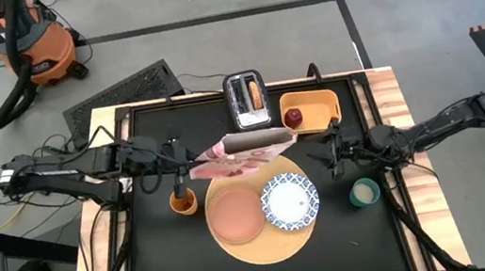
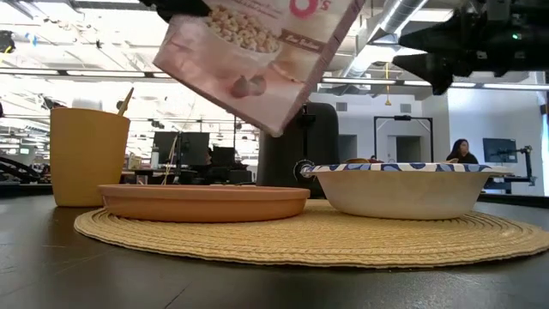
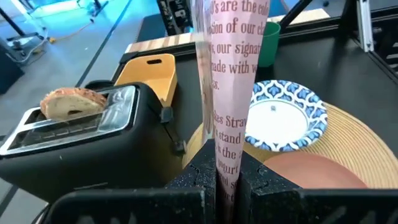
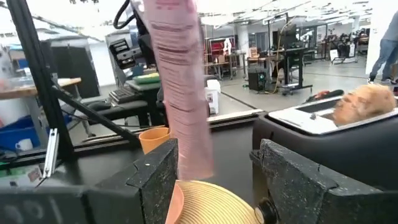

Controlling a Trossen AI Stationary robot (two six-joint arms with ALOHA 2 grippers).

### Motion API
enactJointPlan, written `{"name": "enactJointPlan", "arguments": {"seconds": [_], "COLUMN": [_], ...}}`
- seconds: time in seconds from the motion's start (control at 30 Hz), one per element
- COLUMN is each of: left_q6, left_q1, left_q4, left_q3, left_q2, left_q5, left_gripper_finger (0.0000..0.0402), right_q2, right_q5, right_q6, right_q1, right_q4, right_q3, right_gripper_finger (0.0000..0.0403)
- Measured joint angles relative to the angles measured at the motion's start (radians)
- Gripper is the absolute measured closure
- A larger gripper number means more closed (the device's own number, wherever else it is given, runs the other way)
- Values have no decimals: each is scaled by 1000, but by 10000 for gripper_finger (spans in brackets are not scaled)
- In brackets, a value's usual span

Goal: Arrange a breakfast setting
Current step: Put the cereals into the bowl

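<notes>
High view: over the round woven placemat (image 1: 262, 242), the left gripper (image 1: 191, 162) is clamping a pink cereal box (image 1: 243, 152) and tipping it toward the blue-and-white bowl (image 1: 290, 199), seemingly to pour, while the right gripper (image 1: 333, 155) is moving open-jawed and empty toward the box; bread (image 1: 255, 90) is sitting in the toaster (image 1: 247, 100).

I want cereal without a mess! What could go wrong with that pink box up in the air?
The pink cardboard cereal box, pinched in the left gripper, hangs tilted above the round woven mat's far edge, not over the blue-and-white patterned bowl. Poured there, cereal would probably miss. The thin box might also slip or swing into the black toaster.
</notes>
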Motion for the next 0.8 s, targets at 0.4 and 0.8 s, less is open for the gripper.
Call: {"name": "enactJointPlan", "arguments": {"seconds": [0.4, 0.8], "left_q6": [5, 11], "left_q1": [0, 0], "left_q4": [77, 90], "left_q3": [0, 0], "left_q2": [38, 38], "left_q5": [31, 36], "left_gripper_finger": [401, 401], "right_q2": [348, 503], "right_q5": [-84, -145], "right_q6": [-184, -239], "right_q1": [-15, -8], "right_q4": [96, 99], "right_q3": [242, 407], "right_gripper_finger": [162, 221]}}
